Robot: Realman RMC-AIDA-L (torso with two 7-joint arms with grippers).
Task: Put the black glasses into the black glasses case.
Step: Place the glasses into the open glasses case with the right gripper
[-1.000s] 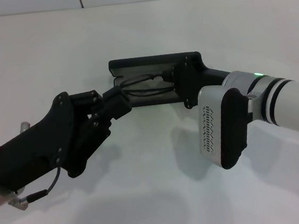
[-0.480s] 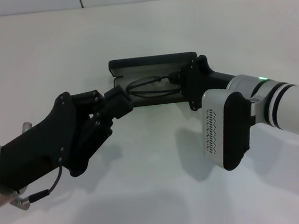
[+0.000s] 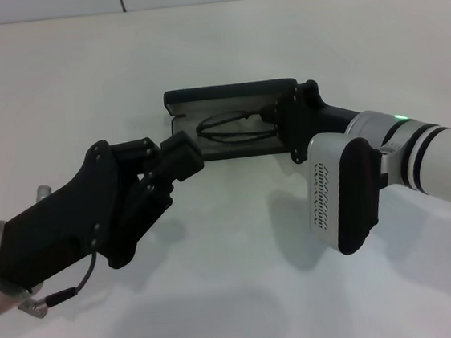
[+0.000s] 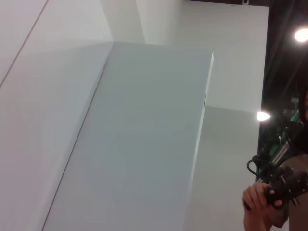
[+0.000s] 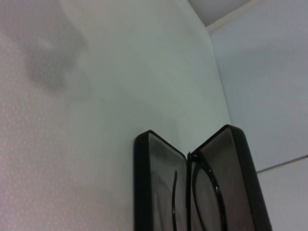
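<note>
Nearest, the left tool [image 3: 177, 156] hovers over the white surface [image 3: 55, 82], its tip just beside the case's left end; whether it is parted cannot be told. The right tool [image 3: 273, 121] reaches the case's right end, holding the black glasses. Beyond, there is the open black glasses case [image 3: 230, 94].

black glasses case [image 3: 202, 99]: open, rectangular, grey-lined, lid up at far side, on white table | black glasses [image 3: 229, 126]: thin-framed, held by the right tool at the case
</note>
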